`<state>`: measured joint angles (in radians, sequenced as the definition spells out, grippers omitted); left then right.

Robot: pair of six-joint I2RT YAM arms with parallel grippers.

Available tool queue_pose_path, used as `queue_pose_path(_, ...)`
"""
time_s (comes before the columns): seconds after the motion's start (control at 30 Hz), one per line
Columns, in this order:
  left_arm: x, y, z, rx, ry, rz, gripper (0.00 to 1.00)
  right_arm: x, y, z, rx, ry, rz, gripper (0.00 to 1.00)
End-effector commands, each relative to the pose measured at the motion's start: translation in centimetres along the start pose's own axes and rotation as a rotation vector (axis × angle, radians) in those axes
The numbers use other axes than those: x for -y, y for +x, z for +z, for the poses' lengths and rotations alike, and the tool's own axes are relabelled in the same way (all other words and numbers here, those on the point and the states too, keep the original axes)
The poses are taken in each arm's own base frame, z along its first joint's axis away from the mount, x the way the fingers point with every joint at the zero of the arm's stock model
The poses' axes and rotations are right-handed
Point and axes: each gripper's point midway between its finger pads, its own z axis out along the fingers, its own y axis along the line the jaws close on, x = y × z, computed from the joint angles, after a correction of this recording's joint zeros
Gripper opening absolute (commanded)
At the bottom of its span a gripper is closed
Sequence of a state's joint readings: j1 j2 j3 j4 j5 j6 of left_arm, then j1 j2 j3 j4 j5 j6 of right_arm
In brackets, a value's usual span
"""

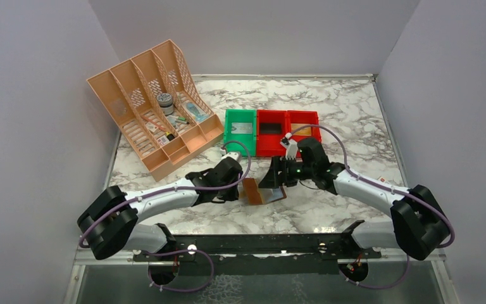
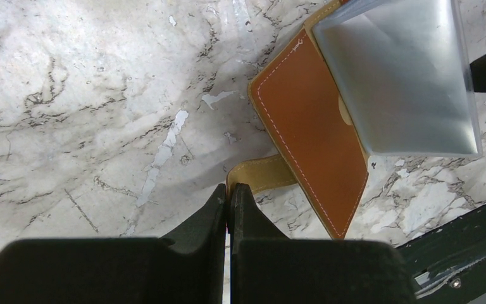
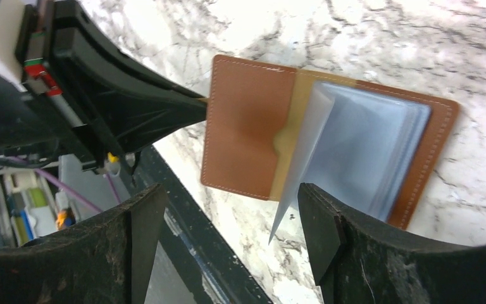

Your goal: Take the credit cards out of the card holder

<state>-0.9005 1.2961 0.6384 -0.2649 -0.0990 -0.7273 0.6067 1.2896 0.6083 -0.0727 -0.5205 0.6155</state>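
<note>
Left wrist: left jaws pinch card holder (image 2: 310, 126) tab (image 2: 259, 174); right jaws wide.

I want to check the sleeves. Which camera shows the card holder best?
The right wrist view: the card holder lies open, close up, sleeves fanned. The left wrist view crops it, showing the left gripper shut on its tab. The top view shows it small, partly behind the right gripper.
</note>
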Motion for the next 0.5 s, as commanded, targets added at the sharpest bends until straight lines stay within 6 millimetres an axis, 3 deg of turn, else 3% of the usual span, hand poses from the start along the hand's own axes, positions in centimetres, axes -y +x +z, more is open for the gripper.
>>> queue_pose_path(0.0, -0.6, -0.2, 0.4, 0.010, -0.038, -0.004, 0.00, -2.5, -0.5, 0.2, -0.025, -0.138, -0.024, 0.76)
queue_pose_path(0.2, -1.1, -0.6, 0.7, 0.032, -0.067, -0.017, 0.00, -3.6, -0.1, 0.9, -0.068, -0.225, -0.013, 0.76)
queue_pose_path(0.47, 0.4, -1.5, 2.3, 0.027, 0.057, -0.109, 0.00, -4.0, 1.0, 2.3, -0.098, -0.322, 0.071, 0.74)
